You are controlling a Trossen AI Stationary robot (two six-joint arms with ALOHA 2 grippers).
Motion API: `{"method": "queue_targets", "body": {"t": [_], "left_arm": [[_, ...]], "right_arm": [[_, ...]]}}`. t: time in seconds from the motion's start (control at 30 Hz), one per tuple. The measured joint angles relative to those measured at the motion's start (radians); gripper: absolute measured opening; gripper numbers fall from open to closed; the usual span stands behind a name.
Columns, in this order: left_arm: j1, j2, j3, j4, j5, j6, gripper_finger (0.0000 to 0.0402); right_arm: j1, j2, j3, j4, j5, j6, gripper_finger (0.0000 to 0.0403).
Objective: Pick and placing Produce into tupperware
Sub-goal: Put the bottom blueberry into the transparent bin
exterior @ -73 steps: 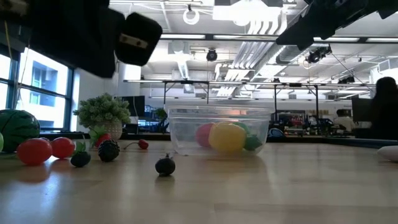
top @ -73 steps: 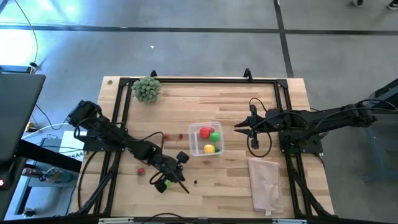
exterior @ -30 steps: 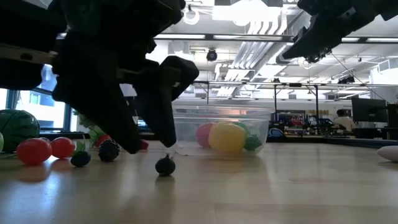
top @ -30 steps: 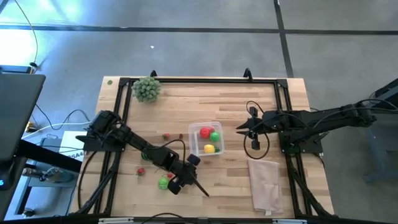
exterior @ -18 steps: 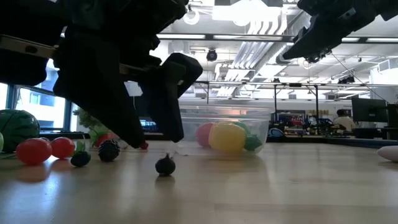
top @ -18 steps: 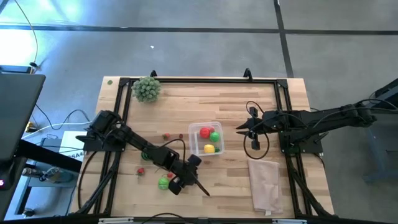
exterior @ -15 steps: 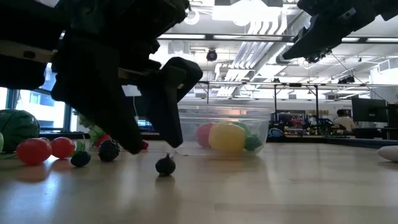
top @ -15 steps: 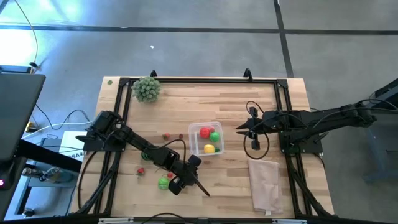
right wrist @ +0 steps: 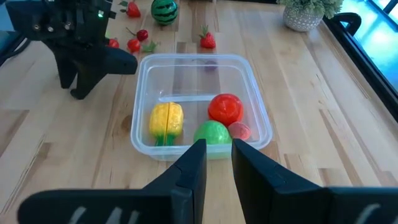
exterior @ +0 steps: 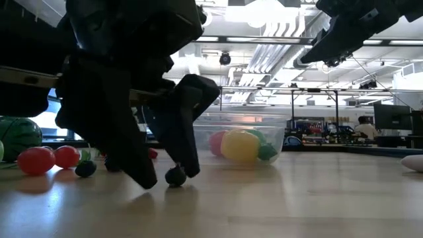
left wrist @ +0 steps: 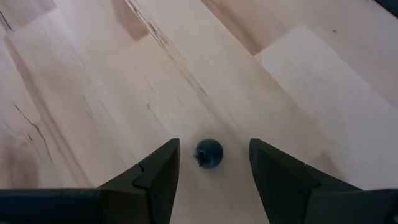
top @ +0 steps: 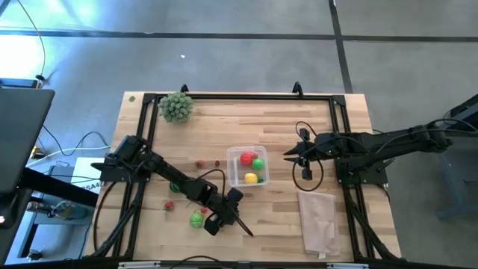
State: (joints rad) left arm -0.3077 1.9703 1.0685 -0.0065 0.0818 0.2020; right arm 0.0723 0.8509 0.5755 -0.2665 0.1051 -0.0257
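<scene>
My left gripper (left wrist: 211, 163): down at the bench near its front edge, jaws partly open, one finger on each side of a small dark berry (left wrist: 209, 153); fingers not touching it, nothing held.
Berry: on the wood between my fingertips (exterior: 146, 180), close to the front edge.
Box (top: 247, 167): clear plastic, mid-bench, behind my left gripper; holds a yellow piece (right wrist: 166, 119), a red ball (right wrist: 225, 107) and a green ball (right wrist: 212, 134).
Loose fruit: green piece (top: 196, 219) just beside my left arm; red pieces (top: 169, 205) nearer the left edge; striped melon (exterior: 18, 135) there too.
My right gripper (top: 287, 156): hanging over the bench right of the box, fingers nearly together, empty.
Cloth (top: 321, 220): front right corner.
Plant (top: 176, 107): back left corner.
</scene>
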Motion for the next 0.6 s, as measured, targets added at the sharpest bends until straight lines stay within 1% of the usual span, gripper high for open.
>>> {"method": "queue_targets", "body": {"t": [0.23, 0.6], "left_arm": [[0.000, 0.000, 0.000, 0.009, -0.001, 0.000, 0.0178], [0.000, 0.000, 0.000, 0.007, 0.005, -0.001, 0.0118]], "right_arm": [[0.000, 0.000, 0.000, -0.003, 0.000, 0.000, 0.0067], [0.000, 0.000, 0.000, -0.003, 0.000, 0.000, 0.0067]]}}
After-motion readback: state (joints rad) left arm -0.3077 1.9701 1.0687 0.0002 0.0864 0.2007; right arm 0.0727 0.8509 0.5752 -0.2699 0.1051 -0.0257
